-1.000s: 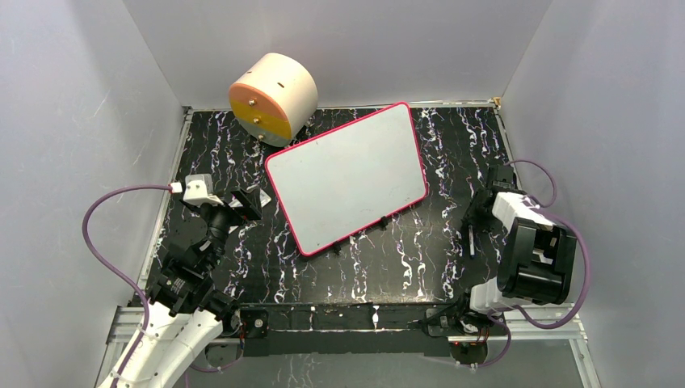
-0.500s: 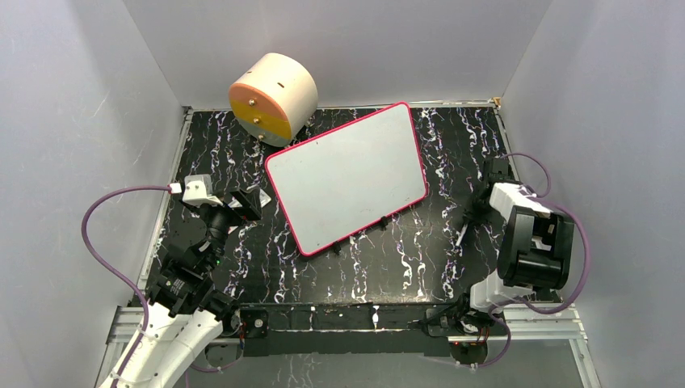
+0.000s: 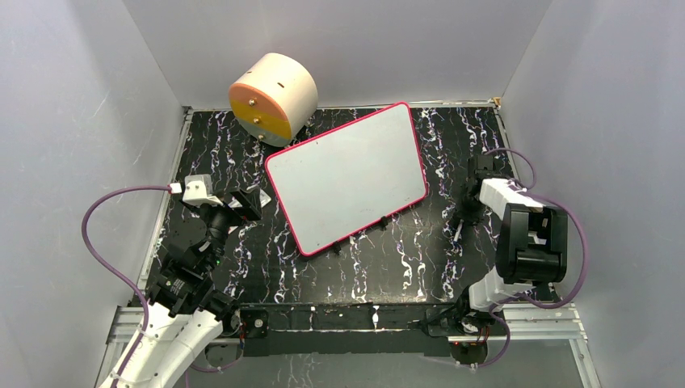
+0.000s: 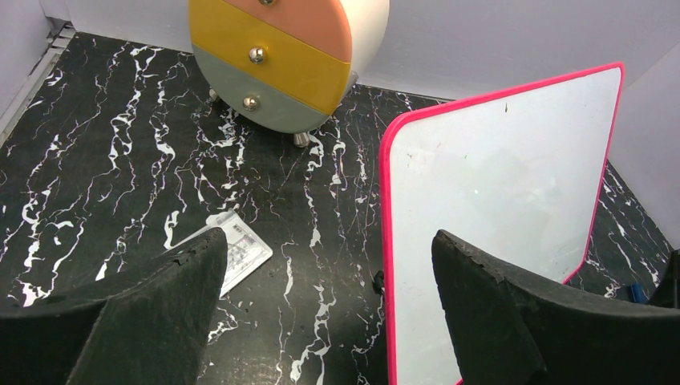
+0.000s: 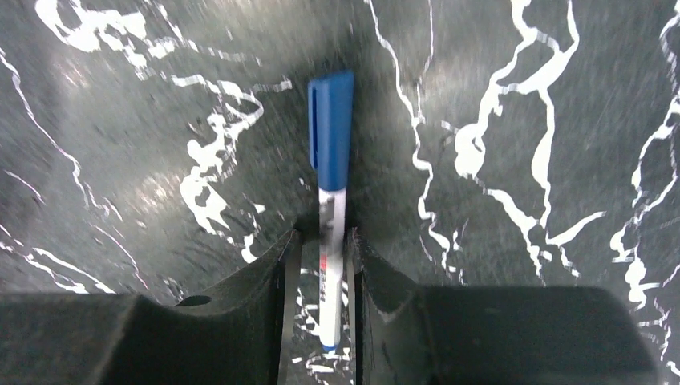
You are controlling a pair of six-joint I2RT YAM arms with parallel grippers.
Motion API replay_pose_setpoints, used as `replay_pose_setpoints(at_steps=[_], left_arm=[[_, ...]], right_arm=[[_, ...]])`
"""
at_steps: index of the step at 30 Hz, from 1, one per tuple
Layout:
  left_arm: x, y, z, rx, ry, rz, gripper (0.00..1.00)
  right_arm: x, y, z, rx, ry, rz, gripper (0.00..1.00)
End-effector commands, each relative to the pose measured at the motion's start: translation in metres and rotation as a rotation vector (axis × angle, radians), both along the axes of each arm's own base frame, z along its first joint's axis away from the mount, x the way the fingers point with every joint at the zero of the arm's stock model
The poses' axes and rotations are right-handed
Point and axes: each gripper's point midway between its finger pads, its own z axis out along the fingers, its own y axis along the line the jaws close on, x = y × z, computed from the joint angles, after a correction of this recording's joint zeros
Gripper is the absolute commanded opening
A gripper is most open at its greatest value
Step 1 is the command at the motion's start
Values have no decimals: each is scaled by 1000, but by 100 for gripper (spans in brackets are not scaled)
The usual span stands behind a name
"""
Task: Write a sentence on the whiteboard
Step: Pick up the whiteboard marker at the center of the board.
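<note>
The whiteboard (image 3: 347, 178) (image 4: 497, 184) stands tilted and skewed mid-table, white with a pink-red border. Its face is blank, so no sentence shows. My right gripper (image 3: 466, 213) (image 5: 325, 234) is low over the black marbled table, right of the board. Its fingertips straddle the white barrel of a marker (image 5: 331, 144) whose blue cap points away from the wrist. The right wrist view is motion-blurred. My left gripper (image 3: 242, 202) (image 4: 329, 265) stands wide open with nothing in it, just left of the board's left edge.
A round cream drawer cabinet (image 3: 273, 97) (image 4: 281, 56) with orange, yellow and grey fronts stands at the back left. A small white printed card (image 4: 228, 249) lies under the left gripper. Grey walls enclose the table on three sides.
The right gripper has closed a little round the marker and moved slightly left in the top view. The left arm and board have not moved.
</note>
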Motion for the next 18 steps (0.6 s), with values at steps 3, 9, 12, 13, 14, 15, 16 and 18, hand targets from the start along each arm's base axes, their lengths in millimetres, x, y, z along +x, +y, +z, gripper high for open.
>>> replay_pose_setpoints(at_steps=[3,9,12,13,14,15,16,18], left_arm=[[-2,-1,13,-14,-41,-8,94],[-3,-1,13,-18,-41,-12,94],[-3,-3,13,-19,-41,-23,94],[-3,-5,13,-21,-39,-31,94],[-3,-7,13,-24,-41,-41,93],[-3,-10,14,-25,-40,-56,93],[-3,-13,14,-25,-38,-72,93],[-3,-18,15,-28,-28,-98,93]], right_arm=[[-36,4,2,4,105,-18,35],[-23,4,-2,5,61,-9,29],[-19,4,-3,1,45,0,23],[-17,5,-2,2,37,4,19],[-16,6,-1,4,31,11,16],[-15,7,1,6,21,22,13],[-14,9,3,8,12,31,10],[-11,12,9,11,-12,54,3]])
